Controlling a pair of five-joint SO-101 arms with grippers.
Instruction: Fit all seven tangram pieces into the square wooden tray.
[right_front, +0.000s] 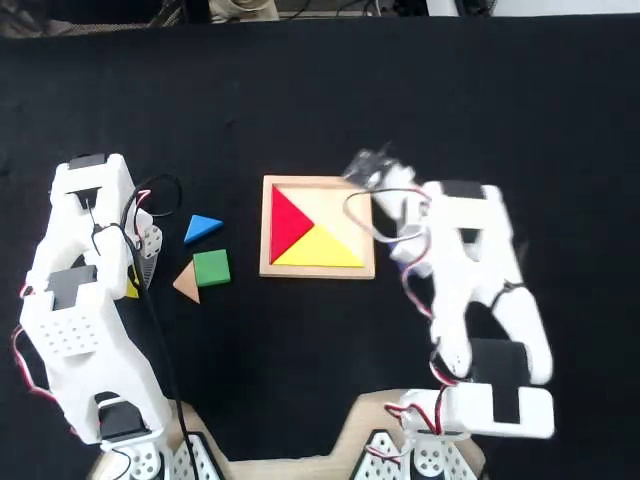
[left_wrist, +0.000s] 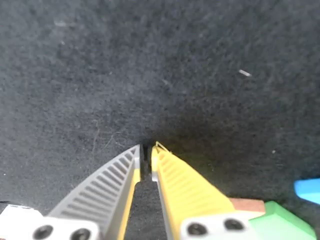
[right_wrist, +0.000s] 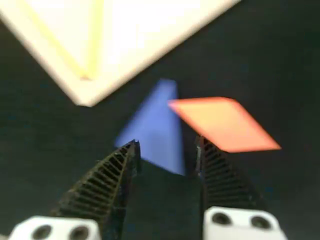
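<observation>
The square wooden tray (right_front: 267, 228) lies mid-table with a red triangle (right_front: 287, 220) and a yellow triangle (right_front: 320, 248) in it. Left of it are a small blue triangle (right_front: 202, 228), a green square (right_front: 211, 268) and a tan triangle (right_front: 187, 283). My left gripper (left_wrist: 146, 150) is shut over bare cloth, left of those pieces. My right gripper (right_wrist: 167, 145) is open by a tray corner (right_wrist: 85, 95). A larger blue triangle (right_wrist: 157, 130) lies between its fingers, and an orange parallelogram (right_wrist: 225, 125) lies beside one fingertip.
Black cloth covers the table. The left arm's body (right_front: 85, 300) stands along the left side and the right arm's body (right_front: 480, 290) stands right of the tray. A light wooden edge (right_front: 300, 465) shows at the front.
</observation>
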